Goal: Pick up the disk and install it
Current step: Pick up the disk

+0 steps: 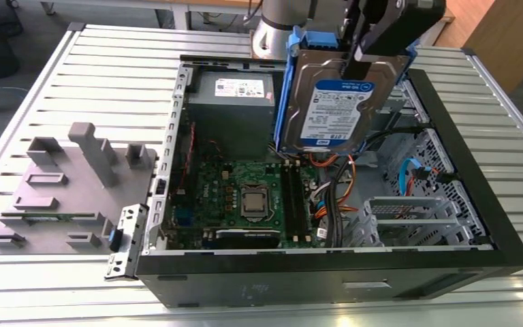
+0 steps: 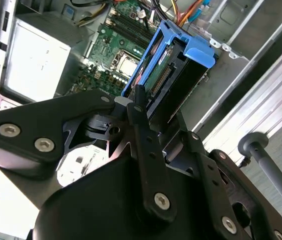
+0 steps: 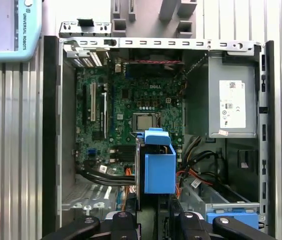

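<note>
Above the open computer case [image 1: 479,204], the disk [image 1: 334,109] hangs clear of everything, stood on edge and slightly tilted, labelled face toward the exterior camera, blue bracket [image 1: 291,88] around its edges. Gripper [image 1: 359,68] comes down from the top and has it pinched across the flat faces: one black finger [image 1: 363,65] lies on the label side, the other is behind the drive. Both wrist views show the same grip, the disk [image 2: 163,82] [image 3: 159,172] running away from the gripper [image 2: 155,107] [image 3: 153,220] toward the case interior, bracket tab at its upper end. Below it, the motherboard [image 1: 243,184] with CPU socket [image 1: 254,201] lies flat on the case floor. Power supply [image 1: 229,95] sits at the far end of the case, just to the exterior view's left of the disk. Grey drive cage [image 1: 407,218] is in the near corner on the exterior view's right, orange and black cables [image 1: 339,184] between it and the board. Case rests on a slatted metal table [image 1: 107,68]; a grey fixture tray [image 1: 62,184] lies beside it on the exterior view's left.
</note>
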Robot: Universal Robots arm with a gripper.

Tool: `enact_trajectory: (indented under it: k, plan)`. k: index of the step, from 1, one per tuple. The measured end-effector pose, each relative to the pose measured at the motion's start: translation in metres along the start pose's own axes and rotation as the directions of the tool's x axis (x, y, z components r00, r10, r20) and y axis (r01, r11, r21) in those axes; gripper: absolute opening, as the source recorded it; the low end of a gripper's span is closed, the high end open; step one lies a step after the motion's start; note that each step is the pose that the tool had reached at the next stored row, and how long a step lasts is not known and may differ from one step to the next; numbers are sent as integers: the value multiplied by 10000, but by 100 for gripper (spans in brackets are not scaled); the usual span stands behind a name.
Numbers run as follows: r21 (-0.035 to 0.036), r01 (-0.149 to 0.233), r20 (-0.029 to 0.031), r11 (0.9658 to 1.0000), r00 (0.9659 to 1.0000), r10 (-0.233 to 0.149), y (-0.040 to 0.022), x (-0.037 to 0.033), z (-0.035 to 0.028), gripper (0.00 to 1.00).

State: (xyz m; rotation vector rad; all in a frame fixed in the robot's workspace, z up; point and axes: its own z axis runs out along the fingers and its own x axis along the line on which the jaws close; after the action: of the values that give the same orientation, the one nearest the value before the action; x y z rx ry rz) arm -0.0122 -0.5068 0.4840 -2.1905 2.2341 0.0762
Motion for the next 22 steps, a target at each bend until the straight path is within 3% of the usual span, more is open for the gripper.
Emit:
enact_trajectory:
  k: [17,22]
  plan:
    - [0,0,0,10000,10000,0,-10,537,-23,35]
    - [0,0,-2,10000,10000,0,-12,649,-29,35]
